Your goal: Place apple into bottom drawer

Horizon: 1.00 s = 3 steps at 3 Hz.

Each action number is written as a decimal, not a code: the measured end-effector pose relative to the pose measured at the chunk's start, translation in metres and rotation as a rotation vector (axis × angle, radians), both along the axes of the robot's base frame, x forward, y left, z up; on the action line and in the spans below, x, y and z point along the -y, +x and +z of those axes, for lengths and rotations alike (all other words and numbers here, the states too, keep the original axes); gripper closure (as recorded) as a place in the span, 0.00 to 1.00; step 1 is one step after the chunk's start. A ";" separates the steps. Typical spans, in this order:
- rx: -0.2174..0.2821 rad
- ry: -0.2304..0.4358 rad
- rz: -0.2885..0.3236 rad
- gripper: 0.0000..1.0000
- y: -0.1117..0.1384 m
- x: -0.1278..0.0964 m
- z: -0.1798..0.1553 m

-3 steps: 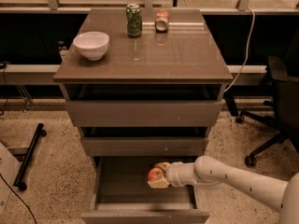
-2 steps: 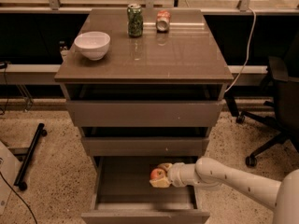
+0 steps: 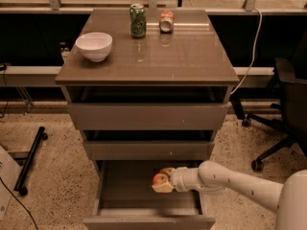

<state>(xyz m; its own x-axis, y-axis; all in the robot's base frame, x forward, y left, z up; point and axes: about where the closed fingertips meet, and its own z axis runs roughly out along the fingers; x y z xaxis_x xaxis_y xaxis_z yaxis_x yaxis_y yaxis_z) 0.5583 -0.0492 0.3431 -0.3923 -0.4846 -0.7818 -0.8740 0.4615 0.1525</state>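
The bottom drawer (image 3: pixel 120 188) is pulled out, a wide grey-brown tray below two other drawers. My gripper (image 3: pixel 162 180) reaches in from the right over the drawer's right half. It is shut on the apple (image 3: pixel 159 178), a small red-orange fruit held between the fingers just above the drawer's floor. The white arm (image 3: pixel 230 181) runs off to the lower right.
On the cabinet top (image 3: pixel 192 56) stand a white bowl (image 3: pixel 94 45), a green can (image 3: pixel 138 20) and a red-and-white can (image 3: pixel 166 21) lying on its side. A black office chair (image 3: pixel 288 99) stands at the right. A black stand (image 3: pixel 29 159) lies on the floor at the left.
The gripper with the apple has stayed over the open bottom drawer, shifting only slightly. The camera view has not moved.
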 end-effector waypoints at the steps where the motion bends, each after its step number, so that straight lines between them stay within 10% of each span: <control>1: -0.019 -0.024 -0.016 1.00 -0.003 -0.001 -0.018; 3: -0.047 -0.065 -0.066 1.00 -0.004 0.008 -0.059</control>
